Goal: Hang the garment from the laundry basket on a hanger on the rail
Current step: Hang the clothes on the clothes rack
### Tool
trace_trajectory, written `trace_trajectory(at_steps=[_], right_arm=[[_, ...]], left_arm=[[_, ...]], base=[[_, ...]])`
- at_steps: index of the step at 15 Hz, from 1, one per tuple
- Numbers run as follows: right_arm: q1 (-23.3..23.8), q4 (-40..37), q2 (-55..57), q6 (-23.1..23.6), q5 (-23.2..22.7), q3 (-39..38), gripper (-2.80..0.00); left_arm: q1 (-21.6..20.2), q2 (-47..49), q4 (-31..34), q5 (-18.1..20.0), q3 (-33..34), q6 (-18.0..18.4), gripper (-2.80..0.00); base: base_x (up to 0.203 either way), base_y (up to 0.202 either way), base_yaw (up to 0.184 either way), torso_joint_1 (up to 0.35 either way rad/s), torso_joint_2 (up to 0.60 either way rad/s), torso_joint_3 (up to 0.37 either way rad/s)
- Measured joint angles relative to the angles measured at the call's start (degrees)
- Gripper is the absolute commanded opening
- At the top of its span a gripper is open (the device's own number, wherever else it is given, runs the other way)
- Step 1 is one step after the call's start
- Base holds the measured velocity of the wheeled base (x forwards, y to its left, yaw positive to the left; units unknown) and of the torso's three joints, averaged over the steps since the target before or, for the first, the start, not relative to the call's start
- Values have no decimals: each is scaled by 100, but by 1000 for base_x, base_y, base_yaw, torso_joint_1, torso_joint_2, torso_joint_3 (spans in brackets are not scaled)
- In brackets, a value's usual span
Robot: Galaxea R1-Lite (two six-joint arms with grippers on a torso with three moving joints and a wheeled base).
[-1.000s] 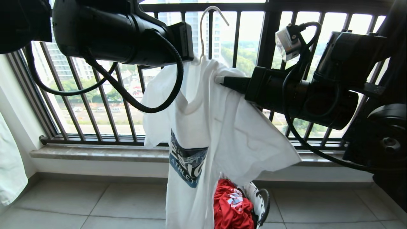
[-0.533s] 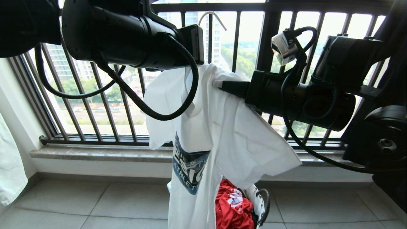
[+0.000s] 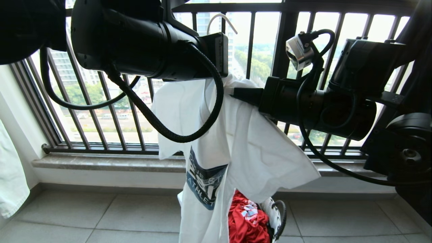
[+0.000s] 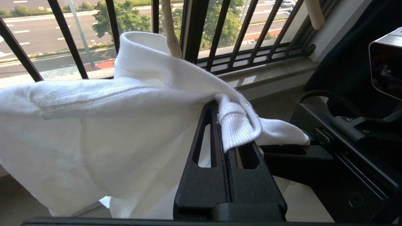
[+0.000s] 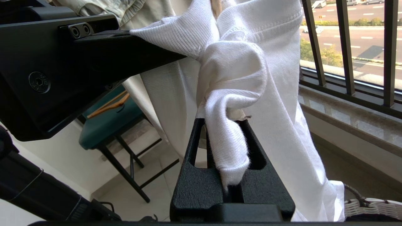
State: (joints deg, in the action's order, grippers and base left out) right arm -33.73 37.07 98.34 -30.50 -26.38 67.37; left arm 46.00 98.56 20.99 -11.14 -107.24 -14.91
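Both grippers — left gripper [image 4: 220, 125] and right gripper [image 5: 224, 138] — are clamped on the collar of the garment [image 3: 243, 148], lifted clear above the laundry basket [image 3: 275, 211]. Behind them rises the hanger [image 3: 221, 20] — the rail stays unseen, hanging undone.

Both arms were matte black with thick cylindrical housings. A ribbed black cable [image 3: 189, 135] looped beneath the left arm [image 3: 135, 44], and a smooth black cable [image 3: 324, 155] hung in an arc below the right arm [image 3: 324, 108]. A small silver-cased camera [image 3: 297, 52] sat atop the right wrist. The left claw [image 4: 224, 131] and the right claw [image 5: 232, 150] had flat black textured fingers pierced by long slots. A hex-socket screw [image 5: 39, 82] showed in a black bracket.
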Motion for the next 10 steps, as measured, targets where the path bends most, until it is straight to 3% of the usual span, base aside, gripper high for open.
trace_trajectory(at_steps=[2, 3, 7, 10], right_arm=[[0, 0, -28, 0, 0, 2, -280], [0, 0, -35, 0, 0, 2, -280], [2, 5, -68, -1, 0, 2, -280], [6, 7, -96, -6, 4, 2, -280]], left_arm=[[24, -2, 4, -93, -1, 9, -280], [30, -2, 12, -109, -1, 13, 0], [34, -46, 44, -144, -6, 88, 0], [34, -76, 383, -500, -1, 144, 0]], base=[[0, 0, 0, 0, 0, 0], [0, 0, 0, 0, 0, 0], [0, 0, 0, 0, 0, 0], [0, 0, 0, 0, 0, 0]])
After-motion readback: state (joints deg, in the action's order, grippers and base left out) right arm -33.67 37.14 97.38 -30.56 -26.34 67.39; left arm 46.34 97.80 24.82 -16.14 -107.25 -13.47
